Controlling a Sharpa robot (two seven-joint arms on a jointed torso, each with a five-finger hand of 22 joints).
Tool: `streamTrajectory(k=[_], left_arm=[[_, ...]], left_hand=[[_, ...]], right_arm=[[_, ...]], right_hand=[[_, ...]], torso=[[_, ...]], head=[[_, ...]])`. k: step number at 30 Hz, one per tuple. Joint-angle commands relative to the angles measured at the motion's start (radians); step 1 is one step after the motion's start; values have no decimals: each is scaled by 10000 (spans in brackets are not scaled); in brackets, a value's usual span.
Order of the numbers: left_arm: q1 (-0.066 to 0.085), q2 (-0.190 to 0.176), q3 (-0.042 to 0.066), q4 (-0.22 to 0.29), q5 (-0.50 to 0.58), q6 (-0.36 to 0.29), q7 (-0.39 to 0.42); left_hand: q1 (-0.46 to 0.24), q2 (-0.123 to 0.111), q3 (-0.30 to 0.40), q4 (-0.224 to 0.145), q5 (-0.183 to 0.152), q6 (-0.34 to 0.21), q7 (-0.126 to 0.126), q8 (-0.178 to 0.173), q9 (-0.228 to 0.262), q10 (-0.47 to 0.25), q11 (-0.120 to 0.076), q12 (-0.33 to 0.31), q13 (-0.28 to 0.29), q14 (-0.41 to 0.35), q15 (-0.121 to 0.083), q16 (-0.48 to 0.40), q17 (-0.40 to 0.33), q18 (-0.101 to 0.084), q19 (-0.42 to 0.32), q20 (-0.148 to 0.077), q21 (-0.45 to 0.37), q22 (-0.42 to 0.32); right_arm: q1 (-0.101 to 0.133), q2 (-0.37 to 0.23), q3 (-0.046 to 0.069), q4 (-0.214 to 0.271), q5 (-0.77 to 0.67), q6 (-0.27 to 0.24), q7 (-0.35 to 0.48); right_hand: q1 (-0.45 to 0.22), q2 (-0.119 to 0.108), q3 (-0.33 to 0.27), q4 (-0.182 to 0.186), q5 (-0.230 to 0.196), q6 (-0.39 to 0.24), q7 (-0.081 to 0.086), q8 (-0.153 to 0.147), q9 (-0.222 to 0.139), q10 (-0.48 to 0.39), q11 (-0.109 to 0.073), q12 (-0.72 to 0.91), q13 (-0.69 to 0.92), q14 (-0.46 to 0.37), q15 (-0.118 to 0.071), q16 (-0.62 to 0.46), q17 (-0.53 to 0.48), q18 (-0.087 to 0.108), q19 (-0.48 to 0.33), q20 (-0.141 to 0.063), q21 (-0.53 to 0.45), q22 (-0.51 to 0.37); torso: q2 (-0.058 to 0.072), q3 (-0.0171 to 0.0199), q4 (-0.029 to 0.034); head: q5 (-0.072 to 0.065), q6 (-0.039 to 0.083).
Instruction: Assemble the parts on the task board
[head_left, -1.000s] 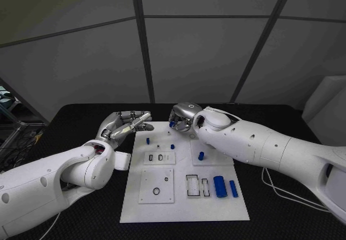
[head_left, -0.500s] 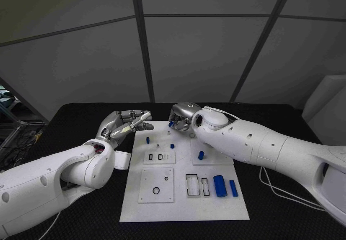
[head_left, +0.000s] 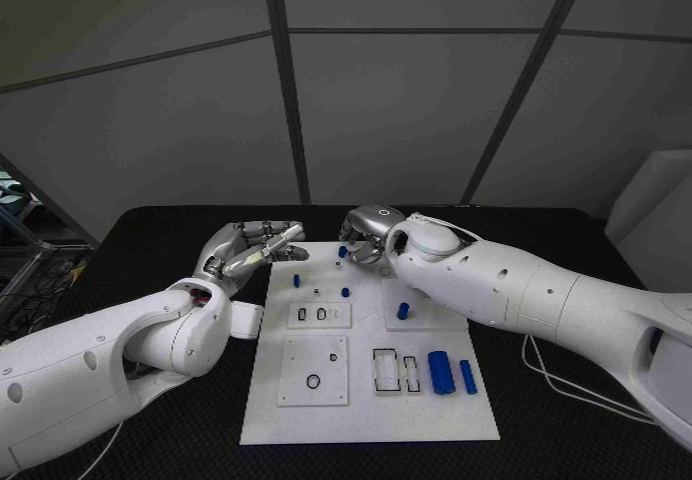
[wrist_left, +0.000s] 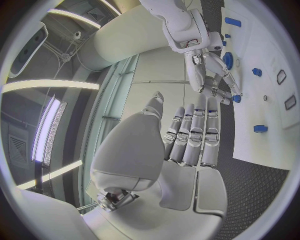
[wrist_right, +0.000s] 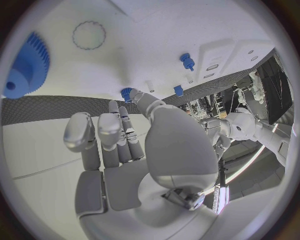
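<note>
The white task board (head_left: 368, 410) lies in the middle of the black table. My right hand (head_left: 366, 238) hovers over the board's far edge, and its fingertips are beside a small blue part (head_left: 343, 251), which also shows in the wrist views (wrist_right: 127, 93) (wrist_left: 236, 98). A blue gear (wrist_right: 25, 67) lies on the board beside this hand. My left hand (head_left: 257, 245) hangs at the board's far left corner with its fingers (wrist_left: 194, 135) stretched side by side and nothing in them.
Two blue pegs (head_left: 296, 282) (head_left: 345, 293) stand on the board's far half, and another blue piece (head_left: 404, 311) sits right of them. Two blue cylinders (head_left: 438, 372) (head_left: 467, 376) lie by empty slots (head_left: 385, 370). A black ring (head_left: 313, 382) rests on a raised plate.
My right hand has dipped slightly toward the board. The left hand has stayed in place.
</note>
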Motion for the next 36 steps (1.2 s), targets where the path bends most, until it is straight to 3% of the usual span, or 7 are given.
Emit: streamTrajectory(k=[1, 9, 13, 17, 19, 25, 36], left_arm=[[19, -3, 8, 1, -66, 73, -4], [18, -83, 7, -8, -66, 128, 20], [16, -120, 6, -25, -66, 235, 33], [15, -146, 5, -47, -66, 311, 28], [14, -154, 5, -54, -66, 337, 29], [10, -134, 4, -86, -66, 388, 29], [3, -99, 2, -153, -66, 447, -17]], left_hand=[[-30, 95, -48, 14, -51, -26, 58, -54, -10, -54, -5, -40, -15, -75, -12, -36, 13, -191, 13, 70, -38, -9], [-23, 123, -52, 7, -52, 8, 29, -45, -1, -27, -17, -30, -5, -101, -10, -54, 21, -190, -2, 77, -50, -18], [-15, 165, -73, -12, -51, 106, -56, -15, 12, 86, -72, 16, 10, -126, -29, -79, 43, -180, -18, 78, -69, -32], [-16, 177, -79, -15, -52, 133, -77, -7, 15, 117, -87, 26, 12, -132, -35, -86, 49, -178, -20, 77, -72, -35], [-16, 178, -81, -15, -53, 138, -80, -6, 15, 123, -90, 28, 12, -134, -36, -88, 49, -178, -20, 77, -73, -35], [-16, 178, -81, -15, -53, 138, -80, -6, 15, 123, -90, 28, 12, -134, -36, -88, 49, -178, -20, 77, -73, -35], [-22, 173, -93, -17, -55, 142, -77, -9, 13, 124, -90, 23, 10, -144, -38, -96, 52, -177, -22, 76, -75, -38]], right_arm=[[20, -186, 4, 273, 89, -348, -34], [17, -1716, 16, 1954, 868, -953, -296], [20, -2562, 23, 2739, 1687, -755, -712], [25, -3288, 80, 3269, 2468, -220, -1096], [26, -3502, 119, 3372, 2671, 20, -1213], [28, -3757, 172, 3345, 2930, 519, -1397], [27, -3446, 190, 2716, 3029, 952, -1396]], right_hand=[[-32, -96, -77, -2, -2, -45, -21, -16, 16, -66, 3, 62, 16, -19, 29, -39, 9, 18, -73, 21, -58, -6], [64, 46, -218, 37, 288, 486, -75, 211, 150, 1035, -189, 737, 257, 50, -108, 116, 153, -39, 175, -68, 89, 292], [-85, -317, -746, 95, 549, 514, -256, 265, 165, 2587, -539, 2048, 1081, 218, -404, 596, 903, -150, 578, -315, 351, 811], [-147, -324, -1875, 504, 1004, 194, -357, 396, 181, 2459, -615, 6365, 5346, 571, -451, 2065, 3268, -366, 1303, -471, 829, 1770], [97, -110, -2390, 779, 1143, -13, -283, 550, 212, 1934, -581, 8780, 7906, 611, -439, 2478, 3925, -453, 1519, -331, 989, 2095], [345, -54, -3064, 1306, 1169, -455, -140, 748, 223, 2604, -385, 11729, 11119, 733, -246, 3027, 4944, -520, 1788, -245, 1202, 2538], [635, 10, -3430, 1819, 1176, -798, -37, 936, 226, 2750, -276, 12450, 11956, 769, -139, 3202, 5284, -556, 1899, -142, 1298, 2736]], torso=[[2, 9, -13], [-27, 23, -132], [-46, 45, -213], [-55, 81, -279], [-49, 75, -278], [-40, 69, -231], [-31, 47, -226]], head=[[-12, 14], [28, 132], [78, 191], [99, 206], [72, 219], [-40, 212], [-67, 177]])
